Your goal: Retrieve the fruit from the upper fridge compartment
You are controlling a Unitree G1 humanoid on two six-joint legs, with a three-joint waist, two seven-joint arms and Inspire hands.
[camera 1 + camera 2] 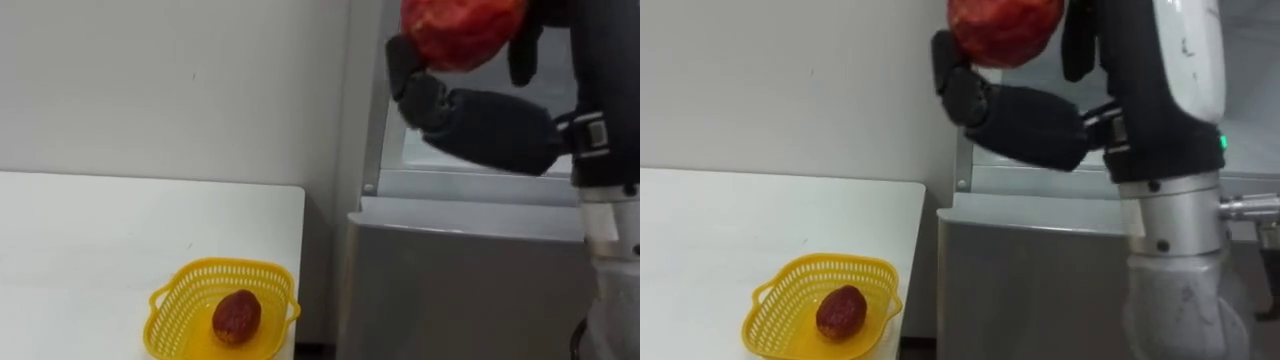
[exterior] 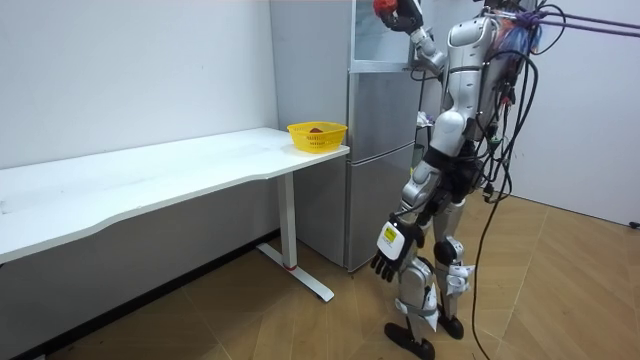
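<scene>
The right hand's (image 1: 485, 125) fingers were curled round a red fruit (image 1: 460, 30), raised before the fridge (image 1: 450, 270). Step judged: carrying it out. The next move calls for lowering it leftward to the basket (image 1: 222, 268) on the counter (image 1: 100, 230), well below the fingers. The left hand (image 2: 392, 250) hung relaxed.

Red fruit: two, the raised fruit (image 1: 462, 30) and the basket fruit (image 1: 236, 316).
Yellow basket (image 1: 178, 290): one.
White table (image 1: 100, 230): one.
Fridge (image 1: 450, 290): one.
Robot hands: two, right hand (image 1: 480, 125) and left hand (image 2: 392, 255).
</scene>
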